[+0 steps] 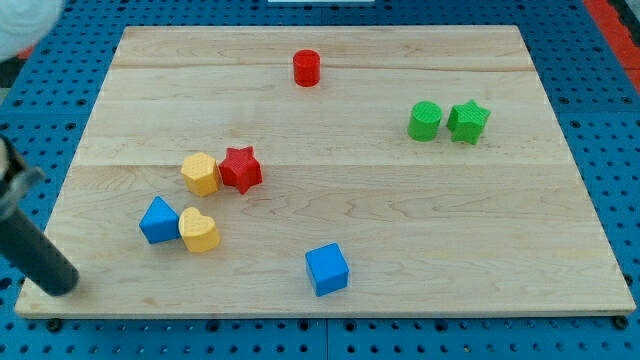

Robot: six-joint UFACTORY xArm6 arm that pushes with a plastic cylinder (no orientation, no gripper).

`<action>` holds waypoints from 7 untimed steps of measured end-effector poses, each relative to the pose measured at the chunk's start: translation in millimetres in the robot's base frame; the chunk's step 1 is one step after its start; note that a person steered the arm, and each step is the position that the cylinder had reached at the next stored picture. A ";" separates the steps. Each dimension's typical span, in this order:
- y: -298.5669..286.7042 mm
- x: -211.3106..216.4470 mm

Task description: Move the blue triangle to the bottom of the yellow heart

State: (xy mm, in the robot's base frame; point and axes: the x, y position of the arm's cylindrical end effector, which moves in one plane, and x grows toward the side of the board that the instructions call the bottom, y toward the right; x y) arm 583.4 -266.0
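Note:
The blue triangle (159,221) lies at the lower left of the wooden board (400,230), touching the left side of the yellow heart (200,231). My tip (62,283) is at the board's lower left corner, to the left of and below the blue triangle, well apart from it. The dark rod runs up and left out of the view.
A yellow hexagon (201,173) touches a red star (241,168) above the heart. A blue cube (327,269) lies at the bottom middle. A red cylinder (306,68) stands at the top. A green cylinder (425,121) and green star (468,121) are at the right.

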 end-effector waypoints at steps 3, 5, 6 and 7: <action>46.5 -65.7; 88.0 -97.1; 91.9 -98.8; 91.0 -99.6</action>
State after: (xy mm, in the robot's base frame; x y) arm 483.8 -175.0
